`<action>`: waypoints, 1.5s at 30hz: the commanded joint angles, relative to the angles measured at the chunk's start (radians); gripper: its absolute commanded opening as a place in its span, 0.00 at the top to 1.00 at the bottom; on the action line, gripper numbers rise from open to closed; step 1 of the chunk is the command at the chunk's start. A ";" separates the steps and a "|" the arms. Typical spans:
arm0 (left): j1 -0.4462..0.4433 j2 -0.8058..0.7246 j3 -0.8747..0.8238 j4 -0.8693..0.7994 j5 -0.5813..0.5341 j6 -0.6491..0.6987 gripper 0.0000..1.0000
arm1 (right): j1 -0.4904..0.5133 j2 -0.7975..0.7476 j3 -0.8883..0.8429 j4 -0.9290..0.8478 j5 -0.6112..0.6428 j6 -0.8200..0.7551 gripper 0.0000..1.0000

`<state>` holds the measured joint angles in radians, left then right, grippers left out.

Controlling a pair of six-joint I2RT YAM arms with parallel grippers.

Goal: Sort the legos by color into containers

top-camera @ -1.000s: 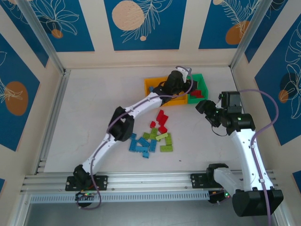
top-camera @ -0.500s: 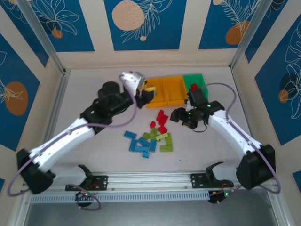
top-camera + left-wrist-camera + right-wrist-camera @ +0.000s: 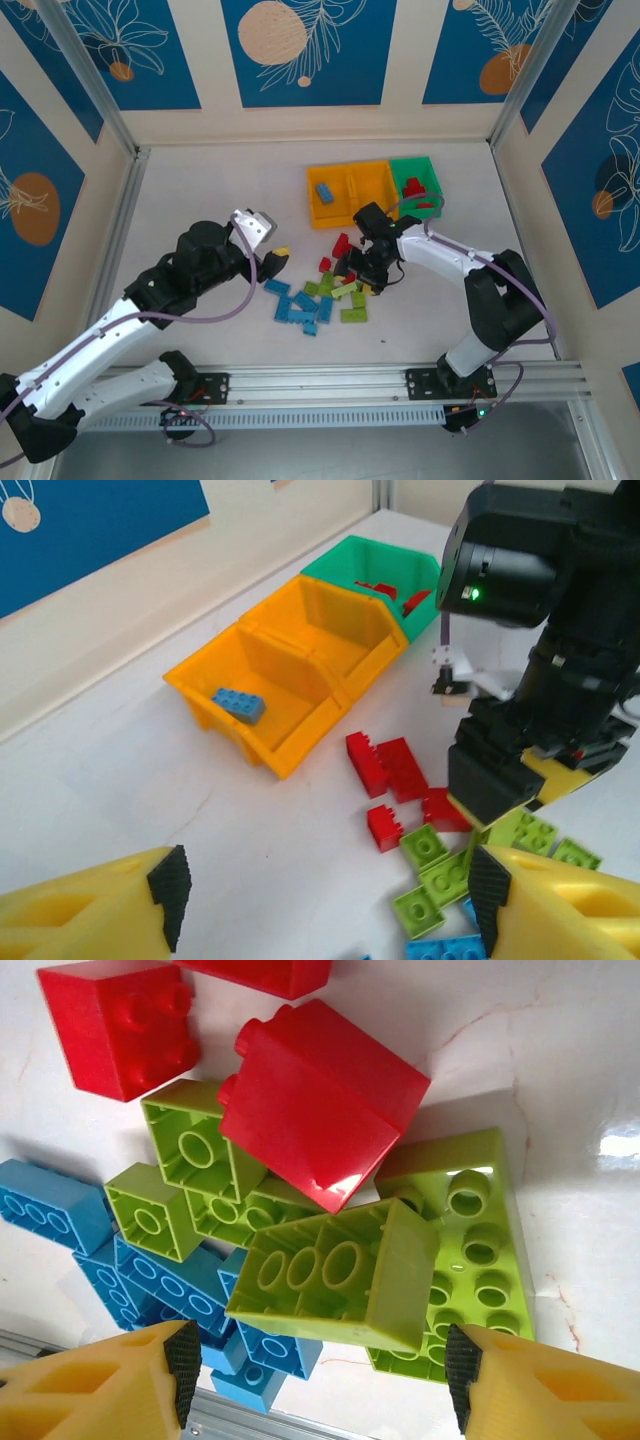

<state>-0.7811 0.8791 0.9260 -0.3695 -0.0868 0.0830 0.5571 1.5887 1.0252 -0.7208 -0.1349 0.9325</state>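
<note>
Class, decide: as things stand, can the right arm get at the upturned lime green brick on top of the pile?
Probably yes. The right gripper hangs open above the lime green brick, a finger on either side, nothing covering it. The red brick close beside it might get nudged.

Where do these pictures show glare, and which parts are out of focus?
Right wrist view: white glare on the red brick and on the table at the right; bricks sharp, right gripper's fingers blurred. Left wrist view: left gripper's fingers soft, bins sharper. Top external view: even light, only faint shadows under the arms.
</note>
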 commanded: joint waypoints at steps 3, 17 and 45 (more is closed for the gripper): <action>0.003 0.018 -0.001 -0.025 -0.048 0.024 0.16 | 0.004 0.034 0.003 -0.066 0.006 0.078 0.34; 0.002 0.013 -0.039 0.009 -0.001 0.014 0.05 | 0.014 0.056 0.032 -0.046 0.040 0.132 0.64; 0.002 0.073 -0.015 -0.038 -0.003 -0.120 0.00 | -0.298 0.486 0.857 -0.106 0.416 -0.514 0.74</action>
<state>-0.7811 0.9527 0.8890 -0.3862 -0.0650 0.0048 0.2558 1.9999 1.7824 -0.7586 0.2920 0.4782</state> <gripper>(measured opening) 0.998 0.248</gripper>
